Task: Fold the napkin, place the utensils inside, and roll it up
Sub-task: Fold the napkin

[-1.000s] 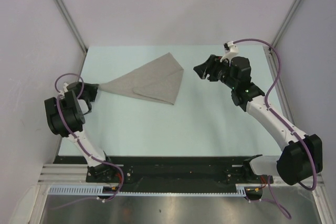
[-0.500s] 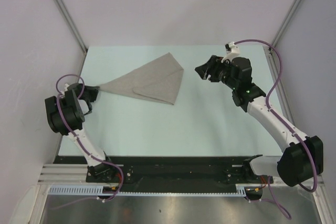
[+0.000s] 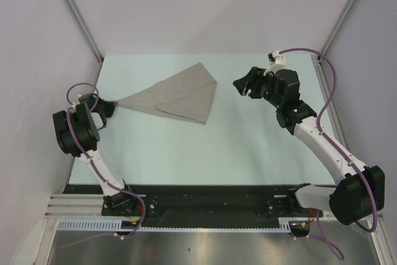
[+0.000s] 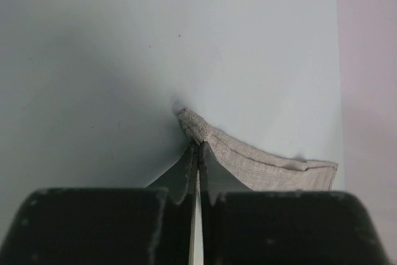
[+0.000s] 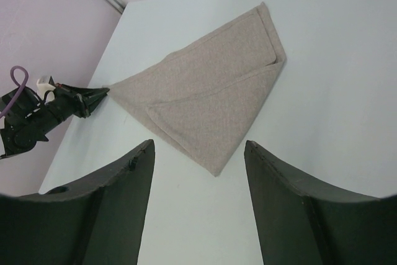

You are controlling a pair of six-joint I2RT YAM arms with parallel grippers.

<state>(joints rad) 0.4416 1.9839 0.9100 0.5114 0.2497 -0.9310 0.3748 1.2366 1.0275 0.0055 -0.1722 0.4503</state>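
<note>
Pale surface (image 3: 248,147), walled in on three sides. Lying on its far-left part, the napkin (image 3: 180,94), folded flat into a kite shape with a long point drawn out leftward. Clamped on that point, left tool (image 3: 111,105), fingers pressed together on the cloth. Well apart to the right, right tool (image 3: 243,85), spread wide, gripping nothing.

plain grey-beige napkin (image 3: 180,94), pale blue table (image 3: 217,147)

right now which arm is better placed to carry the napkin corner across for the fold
Left arm: its jaws are pinched shut on the napkin at its pointed left corner. The right arm has its jaws open, off to the cloth's right, holding nothing.
</note>
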